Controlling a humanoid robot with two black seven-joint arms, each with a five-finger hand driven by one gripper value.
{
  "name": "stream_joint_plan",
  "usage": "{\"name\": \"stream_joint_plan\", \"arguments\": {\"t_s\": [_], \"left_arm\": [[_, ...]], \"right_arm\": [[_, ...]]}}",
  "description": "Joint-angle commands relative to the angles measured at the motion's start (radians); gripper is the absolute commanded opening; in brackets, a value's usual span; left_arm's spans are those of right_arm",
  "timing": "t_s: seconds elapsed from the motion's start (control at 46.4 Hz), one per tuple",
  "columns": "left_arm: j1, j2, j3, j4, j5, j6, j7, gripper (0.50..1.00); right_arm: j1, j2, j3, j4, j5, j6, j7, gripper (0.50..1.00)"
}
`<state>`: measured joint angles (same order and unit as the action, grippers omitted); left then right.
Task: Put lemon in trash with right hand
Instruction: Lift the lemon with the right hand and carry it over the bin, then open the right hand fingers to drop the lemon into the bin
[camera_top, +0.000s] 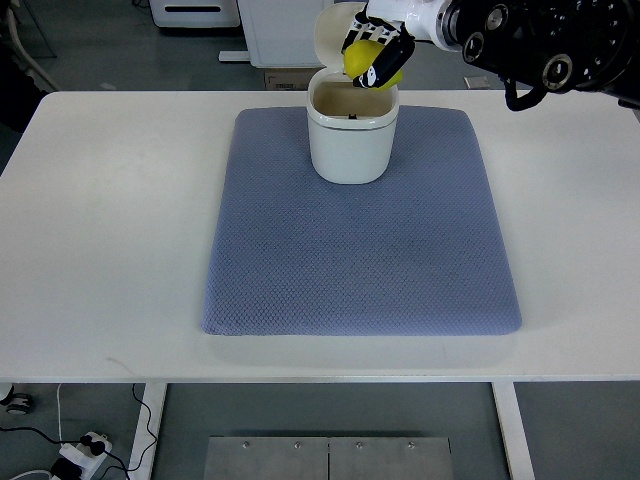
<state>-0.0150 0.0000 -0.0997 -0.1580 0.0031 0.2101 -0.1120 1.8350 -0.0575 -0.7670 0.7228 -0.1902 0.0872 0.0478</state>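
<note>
Arm (540, 45): glossy black housings with round silver-ringed joints and small screws.
Wrist: white shell section.
Right hand (377, 50): white back, black fingers (385, 62) with white patches at the tips.

Right arm reaches in from the upper right — hand (377, 52) curled tight, fingers (385, 62) pointing down-left

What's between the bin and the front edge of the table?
In the top view, only the blue mat lies between the trash bin and the table's front edge, then a bare white strip. Nothing sits on that stretch.
</note>
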Motion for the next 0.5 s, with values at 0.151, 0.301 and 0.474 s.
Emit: {"name": "stream_joint_plan", "arguments": {"t_s": [0.151, 0.301, 0.474], "left_arm": [[0.000, 0.000, 0.000, 0.000, 0.000, 0.000, 0.000, 1.000], [0.000, 0.000, 0.000, 0.000, 0.000, 0.000, 0.000, 1.000], [0.000, 0.000, 0.000, 0.000, 0.000, 0.000, 0.000, 1.000]], "right_arm": [[-0.031, 0.030, 0.020, -0.051, -0.002, -0.012, 0.000, 0.500], [-0.051, 0.048, 0.020, -0.066, 0.000, -0.026, -0.002, 0.500], [-0.082, 0.057, 0.038, -0.097, -0.002, -0.033, -0.002, 0.500]]}}
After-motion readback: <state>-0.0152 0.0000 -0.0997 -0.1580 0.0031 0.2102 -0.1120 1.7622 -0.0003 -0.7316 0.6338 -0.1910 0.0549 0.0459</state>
